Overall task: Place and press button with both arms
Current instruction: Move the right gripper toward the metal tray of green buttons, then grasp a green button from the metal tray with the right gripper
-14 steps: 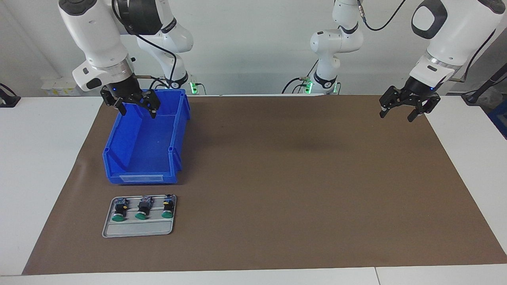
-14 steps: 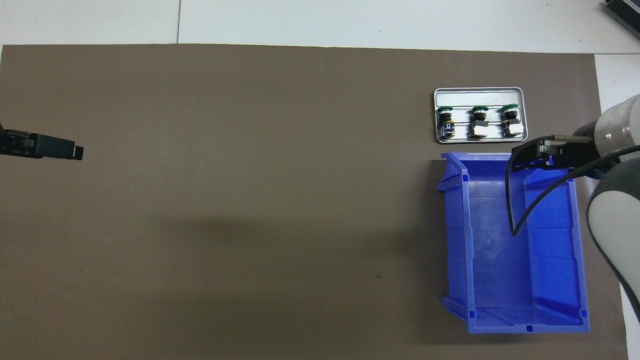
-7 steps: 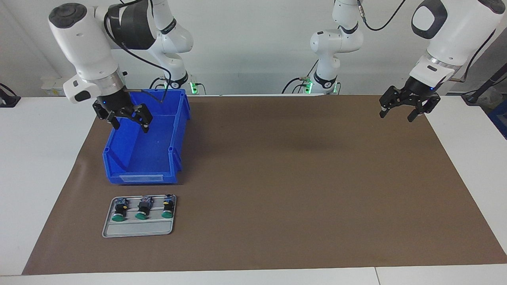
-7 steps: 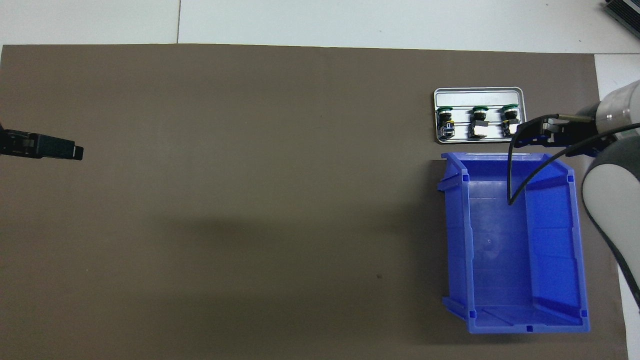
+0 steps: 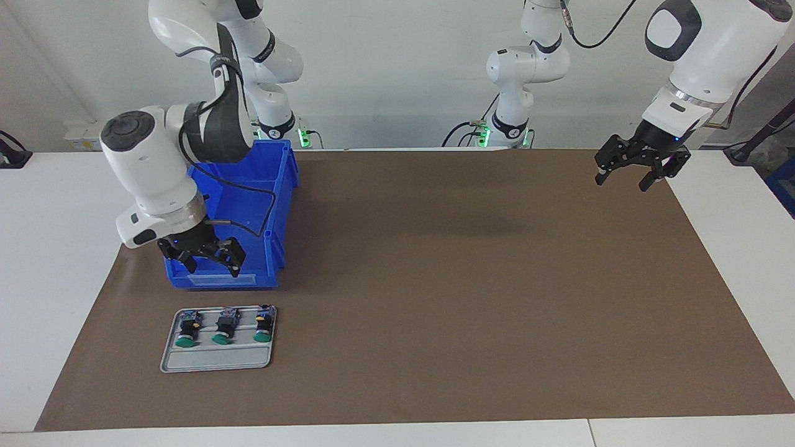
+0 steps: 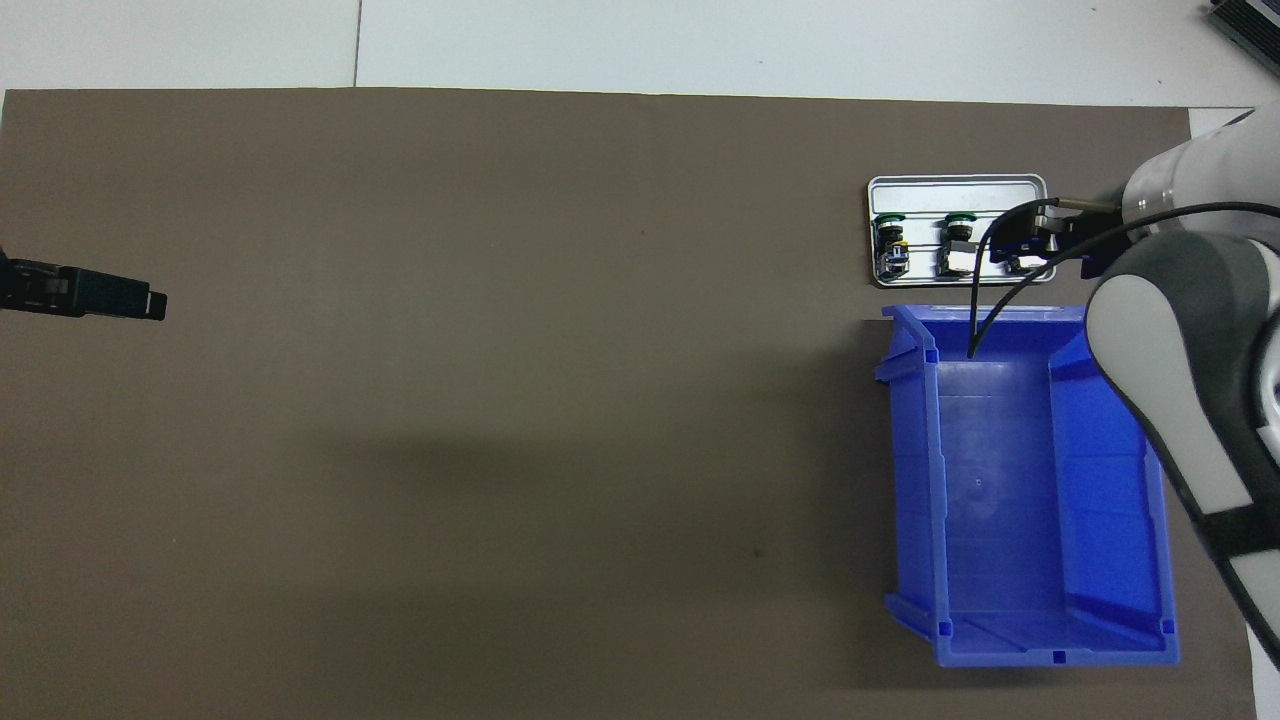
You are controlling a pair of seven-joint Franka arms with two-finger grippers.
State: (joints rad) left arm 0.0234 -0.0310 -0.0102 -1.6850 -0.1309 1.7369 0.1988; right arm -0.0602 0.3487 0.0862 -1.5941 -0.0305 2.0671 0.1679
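Note:
Three near-identical green-capped buttons lie in a row on a small grey tray (image 5: 214, 359): one toward the right arm's end (image 5: 185, 329), one in the middle (image 5: 224, 326), one toward the left arm's end (image 5: 264, 325). I cannot tell which is the task's button. My right gripper (image 5: 212, 268) is open and empty, up in the air over the tray. In the overhead view it (image 6: 1020, 245) covers the button at the right arm's end of the tray (image 6: 955, 188). My left gripper (image 5: 622, 182) is open and empty, and waits above the mat's corner.
An empty blue bin (image 5: 276, 186) stands just nearer to the robots than the tray; it also shows in the overhead view (image 6: 915, 480). A brown mat (image 5: 466, 298) covers the table. The right arm's black cable hangs over the bin.
My right gripper has swung from above the bin's tray-side end toward the tray and has come lower. The left arm has not moved.

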